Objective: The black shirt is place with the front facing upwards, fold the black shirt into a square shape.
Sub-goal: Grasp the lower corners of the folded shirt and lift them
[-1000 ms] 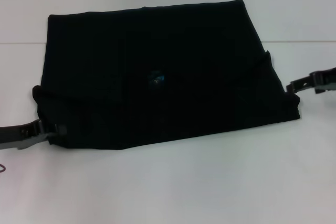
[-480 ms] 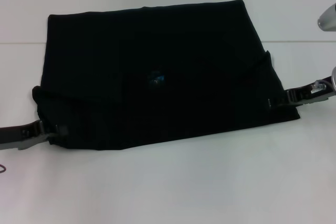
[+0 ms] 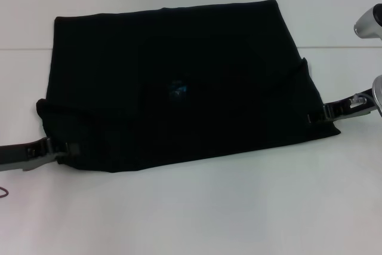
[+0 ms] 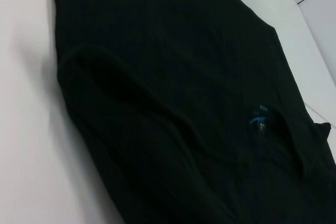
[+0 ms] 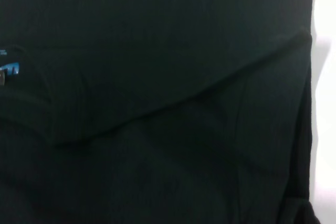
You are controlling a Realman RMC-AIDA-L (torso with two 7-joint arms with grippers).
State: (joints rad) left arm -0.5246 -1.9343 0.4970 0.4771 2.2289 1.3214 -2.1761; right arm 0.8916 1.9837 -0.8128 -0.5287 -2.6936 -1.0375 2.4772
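The black shirt (image 3: 179, 58) lies flat on the white table (image 3: 197, 213), its sides folded in, making a wide dark rectangle. A small blue neck label (image 3: 177, 89) shows near its middle, also seen as the label (image 4: 258, 119) in the left wrist view and the label (image 5: 9, 69) in the right wrist view. My left gripper (image 3: 67, 147) lies low at the shirt's near left corner, touching the cloth edge. At the near right corner my right gripper (image 3: 311, 117) reaches onto the cloth. Black cloth (image 5: 168, 98) fills the right wrist view.
A seam line (image 3: 343, 47) runs across the table behind the shirt. Silver parts of my right arm (image 3: 370, 21) show at the right edge. A thin dark cable loop (image 3: 3, 192) lies at the left edge.
My right gripper has moved down and inward from beside the shirt onto its near right corner. The left gripper has barely shifted at the near left corner.
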